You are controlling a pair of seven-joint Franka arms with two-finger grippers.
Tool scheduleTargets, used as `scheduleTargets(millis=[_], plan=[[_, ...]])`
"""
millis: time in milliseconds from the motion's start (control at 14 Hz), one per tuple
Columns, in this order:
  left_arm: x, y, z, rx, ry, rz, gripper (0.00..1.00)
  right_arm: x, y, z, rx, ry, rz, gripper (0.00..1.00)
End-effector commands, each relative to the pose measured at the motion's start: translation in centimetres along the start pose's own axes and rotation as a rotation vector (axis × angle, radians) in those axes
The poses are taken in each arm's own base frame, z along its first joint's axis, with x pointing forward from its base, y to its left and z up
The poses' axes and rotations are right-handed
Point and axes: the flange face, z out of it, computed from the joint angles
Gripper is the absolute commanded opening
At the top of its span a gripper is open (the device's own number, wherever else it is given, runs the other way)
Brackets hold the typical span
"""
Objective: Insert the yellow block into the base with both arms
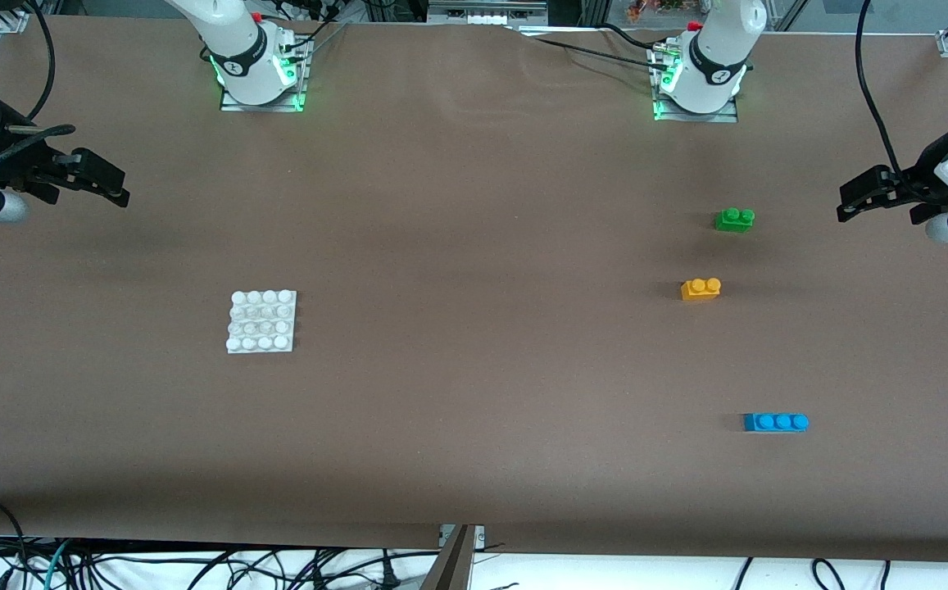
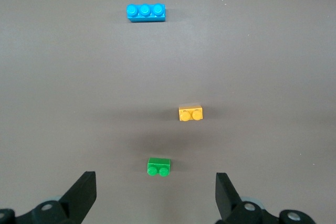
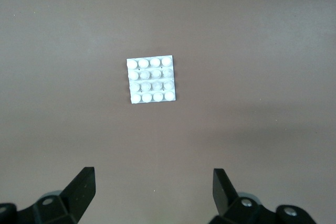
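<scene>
Right, from the front camera: the brown tabletop [image 1: 474, 246] carries the base [image 1: 261, 321] toward the right arm's end, bare studs, nothing seated on it. Well apart from it, toward the left arm's end, sits the yellow block [image 1: 700, 288], with a green brick [image 1: 734, 219] farther from the camera and a blue brick [image 1: 775, 422] nearer. The right tool [image 1: 101, 182] hangs in the air at the right arm's edge of the tabletop, fingers spread and empty. The left tool [image 1: 863, 199] hangs over the left arm's edge, released as well, holding nothing.

Over to the left wrist camera: the left tool [image 2: 156, 192] shows both fingers wide apart, with the green brick [image 2: 158, 167], yellow block [image 2: 190, 113] and blue brick [image 2: 146, 12] lying on the tabletop below, each apart from the others.

Now the right wrist camera: the right tool [image 3: 155, 190] is open above the tabletop, and the base [image 3: 151, 80] lies flat below, all its studs uncovered.
</scene>
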Motion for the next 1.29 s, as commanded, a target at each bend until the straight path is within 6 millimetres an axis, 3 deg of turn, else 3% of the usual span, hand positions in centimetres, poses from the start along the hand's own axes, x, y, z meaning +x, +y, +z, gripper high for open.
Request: scheduleTargets(millis=[0, 1218], plan=[[0.01, -0.27, -0.31, 0.006, 0.009, 0.024, 1.0, 0.16, -0.08, -0.48, -0.01, 0.01, 0.011, 0.99], [0.01, -0.27, -0.24, 0.006, 0.008, 0.024, 1.0, 0.13, 0.18, -0.7, -0.009, 0.014, 0.006, 0.99]])
